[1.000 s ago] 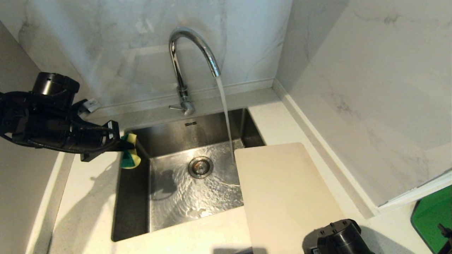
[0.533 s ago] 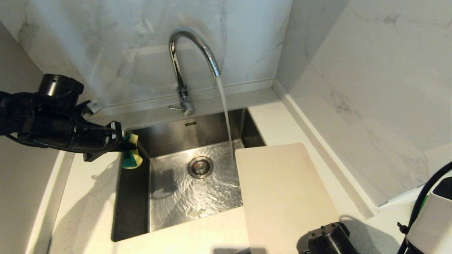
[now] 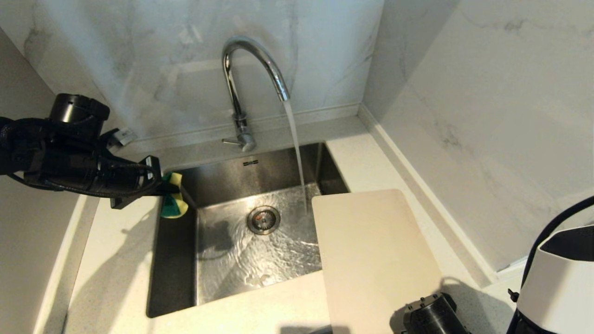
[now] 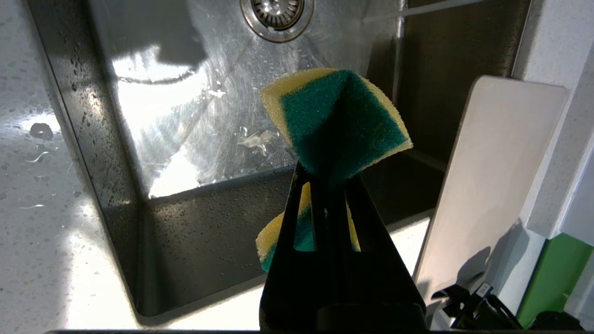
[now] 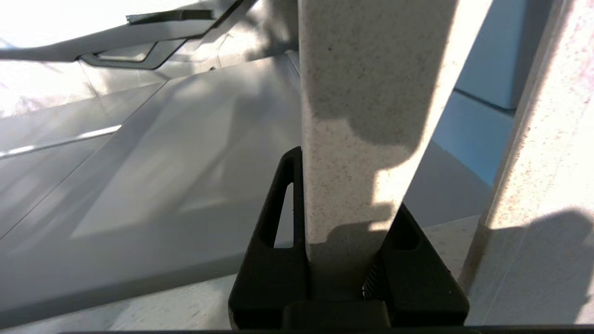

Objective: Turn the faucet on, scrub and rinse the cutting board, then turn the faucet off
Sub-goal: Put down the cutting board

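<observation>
The chrome faucet (image 3: 250, 65) is running, and its stream (image 3: 297, 153) falls into the sink just left of the cutting board (image 3: 371, 250). That beige board lies on the right counter with its far left corner over the basin. My right gripper (image 5: 345, 185) is shut on the board's near end (image 5: 366, 93); the head view shows only its wrist (image 3: 431, 315). My left gripper (image 3: 164, 189) hovers at the sink's far left corner, shut on a green-and-yellow sponge (image 3: 174, 202). The sponge (image 4: 338, 116) bulges out past the jaws.
The steel sink (image 3: 222, 260) has a wet floor and a round drain (image 3: 263, 219). Marble walls close in the back and right. The thin faucet lever (image 3: 230, 141) points left. My right arm's white link (image 3: 557, 283) fills the bottom right corner. A green object (image 4: 552, 273) stands to the right of the board.
The right arm's white link has swung into view at the bottom right, and the board has shifted slightly. The left gripper with the sponge has barely moved. Water keeps running.
</observation>
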